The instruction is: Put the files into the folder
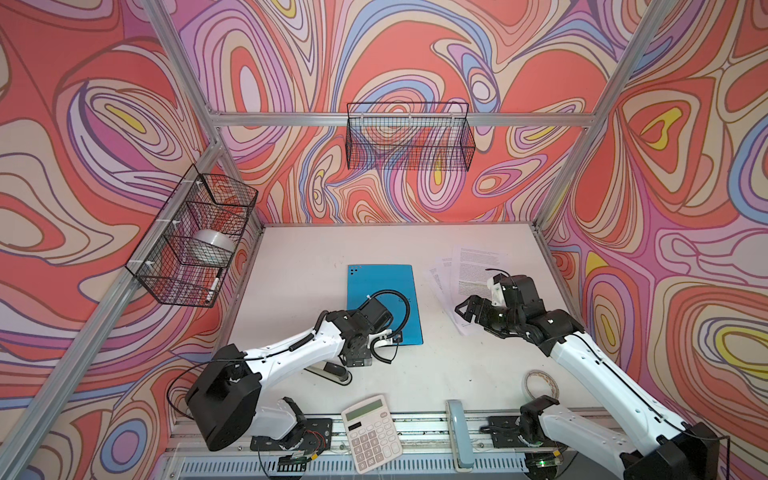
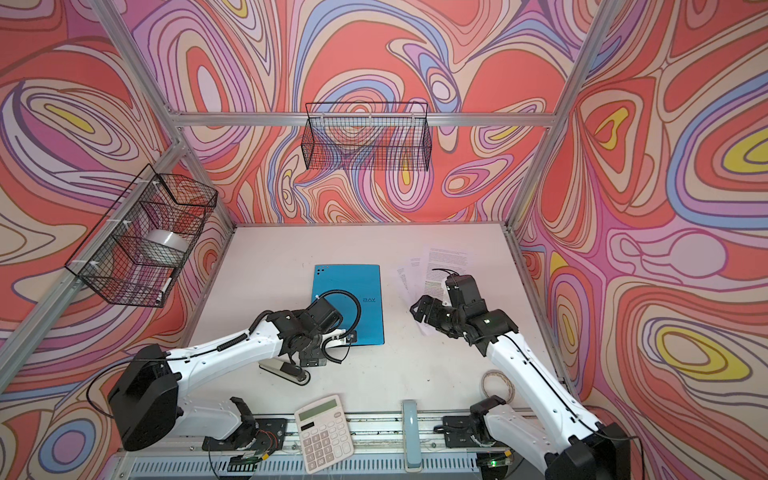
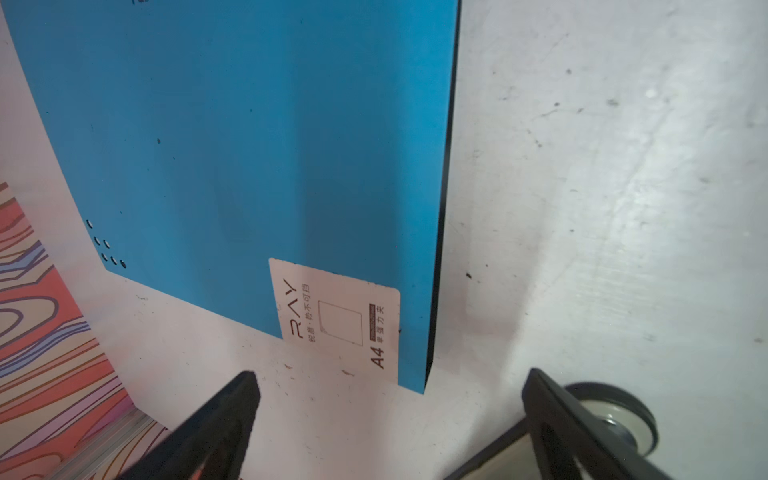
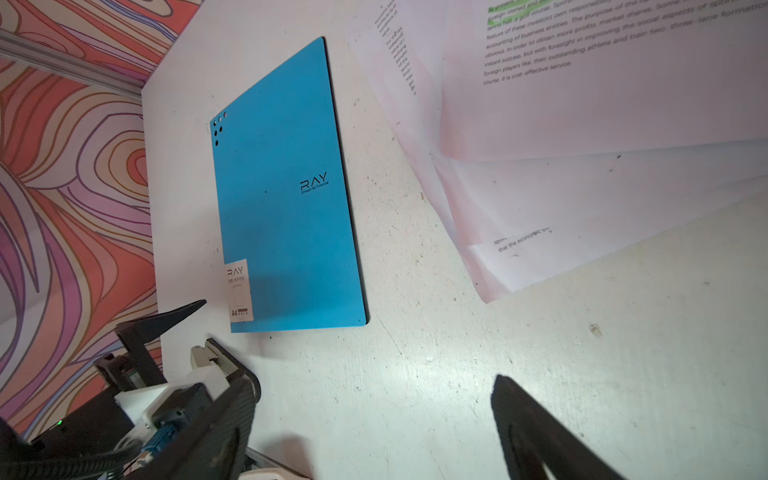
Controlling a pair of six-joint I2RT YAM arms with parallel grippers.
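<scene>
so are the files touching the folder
Apart. The right wrist view shows a strip of bare table between the folder and the files; both top views show that gap too.

There is one thin bright blue folder [image 1: 382, 282] on the counter. The loose white paper sheets with small black print [image 1: 473, 266] overlap. I can count at least three, but the full number is hard to tell.

There are two black wire baskets: the side basket [image 1: 174, 286] and the back basket [image 1: 409, 149].

There are two rolls of tape: a fat white roll [image 1: 212, 245] and a thin flat ring [image 1: 539, 373].

There is one white calculator [image 1: 372, 432], one grey and black stapler [image 1: 336, 370], one long pale blue plastic bar [image 1: 459, 432] and one white marker pen [image 1: 215, 286].
</scene>
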